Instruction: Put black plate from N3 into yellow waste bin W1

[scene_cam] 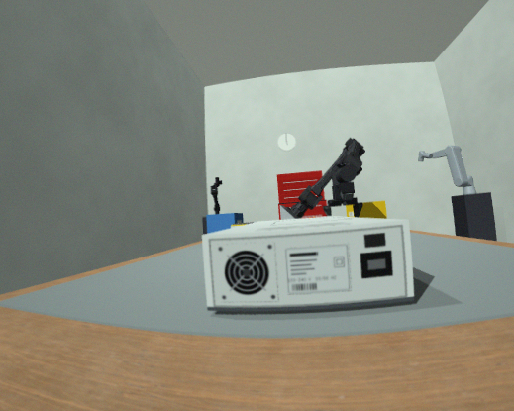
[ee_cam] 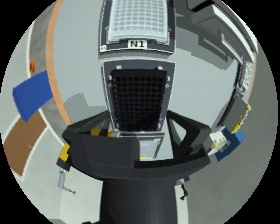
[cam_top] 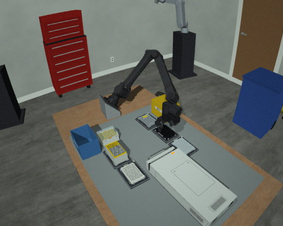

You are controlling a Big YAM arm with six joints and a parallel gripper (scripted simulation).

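Note:
The black plate lies flat in its dark nest toward the back right of the grey mat. My gripper is open and points down over the plate's end nearest the arm base, with one finger on each side of that end. The fingers hold nothing. The yellow waste bin W1 stands upright just behind the gripper, at the mat's back edge. In the exterior view the white instrument hides the plate.
A white plate sits in the nest in front of the black one, and a grey plate in the nest behind it. A large white instrument lies to the front. A blue bin, two tip boxes and another white plate stand on the left.

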